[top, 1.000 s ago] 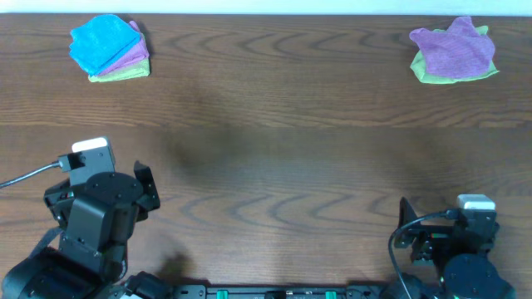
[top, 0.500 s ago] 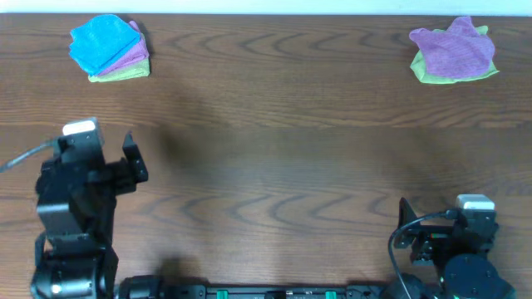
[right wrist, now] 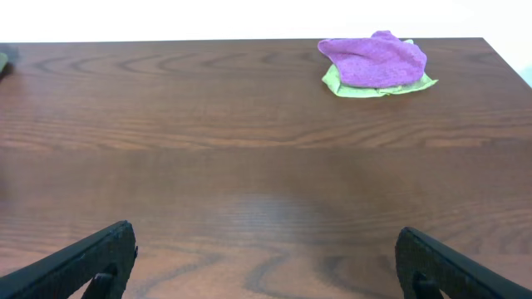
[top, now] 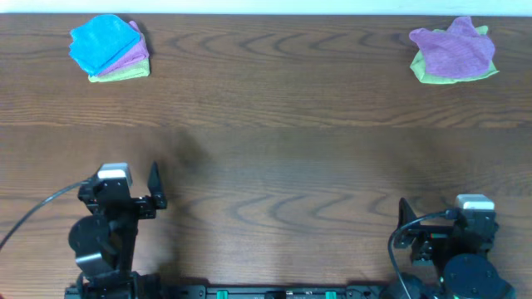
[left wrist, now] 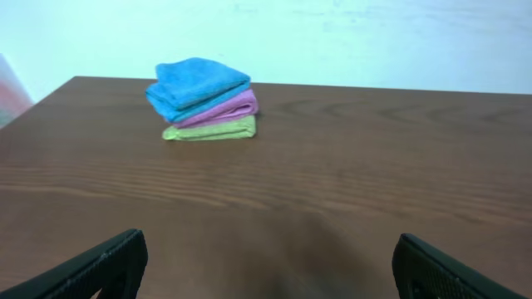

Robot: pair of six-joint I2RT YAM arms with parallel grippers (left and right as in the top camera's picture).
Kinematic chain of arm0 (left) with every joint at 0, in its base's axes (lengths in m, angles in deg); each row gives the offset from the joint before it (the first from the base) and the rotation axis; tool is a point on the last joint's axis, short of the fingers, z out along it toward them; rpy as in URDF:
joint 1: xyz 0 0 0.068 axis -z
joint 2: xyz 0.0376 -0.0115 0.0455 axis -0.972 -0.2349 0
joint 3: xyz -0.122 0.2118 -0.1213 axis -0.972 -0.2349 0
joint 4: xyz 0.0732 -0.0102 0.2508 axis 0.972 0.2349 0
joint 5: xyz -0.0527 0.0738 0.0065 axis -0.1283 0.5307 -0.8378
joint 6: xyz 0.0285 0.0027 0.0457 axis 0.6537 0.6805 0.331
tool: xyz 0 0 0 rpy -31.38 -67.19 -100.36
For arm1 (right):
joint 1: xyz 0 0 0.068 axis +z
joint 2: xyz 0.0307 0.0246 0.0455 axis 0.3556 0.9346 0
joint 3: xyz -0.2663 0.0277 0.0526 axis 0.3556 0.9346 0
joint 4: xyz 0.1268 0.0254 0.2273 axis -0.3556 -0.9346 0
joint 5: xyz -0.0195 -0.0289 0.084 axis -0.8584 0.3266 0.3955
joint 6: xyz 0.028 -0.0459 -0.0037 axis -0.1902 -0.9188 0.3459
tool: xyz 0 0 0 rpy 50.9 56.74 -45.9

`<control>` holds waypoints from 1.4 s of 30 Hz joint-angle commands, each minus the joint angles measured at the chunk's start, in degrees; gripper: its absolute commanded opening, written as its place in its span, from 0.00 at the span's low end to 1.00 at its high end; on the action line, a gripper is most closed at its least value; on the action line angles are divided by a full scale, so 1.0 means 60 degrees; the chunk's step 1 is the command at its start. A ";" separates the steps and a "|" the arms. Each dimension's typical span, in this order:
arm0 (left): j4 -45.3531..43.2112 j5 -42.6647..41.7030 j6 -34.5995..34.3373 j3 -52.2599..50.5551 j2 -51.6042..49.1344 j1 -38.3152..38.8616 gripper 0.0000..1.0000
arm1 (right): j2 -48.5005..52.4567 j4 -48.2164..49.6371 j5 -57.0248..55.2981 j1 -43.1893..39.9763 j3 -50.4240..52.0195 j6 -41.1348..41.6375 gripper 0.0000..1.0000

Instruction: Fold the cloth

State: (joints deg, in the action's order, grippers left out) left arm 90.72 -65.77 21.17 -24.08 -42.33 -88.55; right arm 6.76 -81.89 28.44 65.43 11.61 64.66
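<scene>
The sky-blue cloth [top: 101,40] lies folded on top of a stack at the table's far left corner. It also shows in the left wrist view [left wrist: 198,83]. My left gripper [top: 135,188] is open and empty near the front left, far from the cloth; its fingers [left wrist: 266,259] frame bare wood. My right gripper [top: 440,216] is open and empty at the front right, over bare table in the right wrist view [right wrist: 266,253].
Under the blue cloth lie a purple cloth [top: 135,56] and a lime-green cloth [top: 125,74]. A crumpled purple cloth [top: 453,48] lies on a lime-green one [top: 428,75] at the far right; they also show in the right wrist view [right wrist: 374,60]. The brown wooden table [top: 283,158] spreads between.
My left arm has swung round and drawn back toward the front edge, its gripper still open and empty. The right arm and the cloths have not moved.
</scene>
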 commanded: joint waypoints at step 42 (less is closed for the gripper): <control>-0.1694 0.0962 -0.0525 -0.3060 0.1909 0.0718 0.95 | -0.0051 -0.0015 -0.0098 0.0062 0.0047 0.0138 0.99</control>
State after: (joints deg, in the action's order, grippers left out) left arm 79.84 -61.15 14.31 -40.32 -31.33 -84.47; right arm 6.76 -81.94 28.44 65.43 11.63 64.66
